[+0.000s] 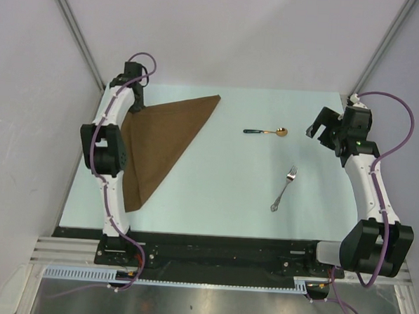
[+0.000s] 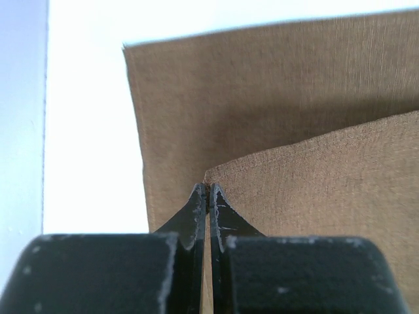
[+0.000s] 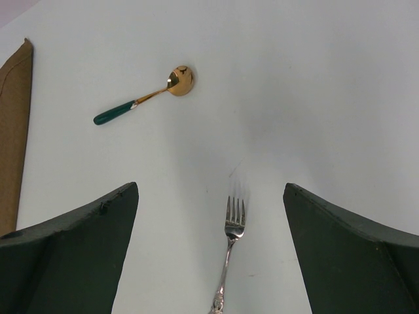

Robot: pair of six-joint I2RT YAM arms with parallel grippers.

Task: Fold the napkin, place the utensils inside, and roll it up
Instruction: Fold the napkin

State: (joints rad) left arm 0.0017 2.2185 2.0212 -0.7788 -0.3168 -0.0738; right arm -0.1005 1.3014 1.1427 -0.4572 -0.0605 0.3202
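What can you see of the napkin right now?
The napkin is a plain brown woven cloth, folded corner to corner into a triangle, lying on the left of the pale table. One point reaches toward the far middle, another toward the near edge. The left wrist view shows two layers, the upper one offset from the lower. The left gripper is shut on the upper layer's corner. The spoon and fork lie apart to its right, not touching it.

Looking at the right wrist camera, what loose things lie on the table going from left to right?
napkin → green-handled spoon → fork
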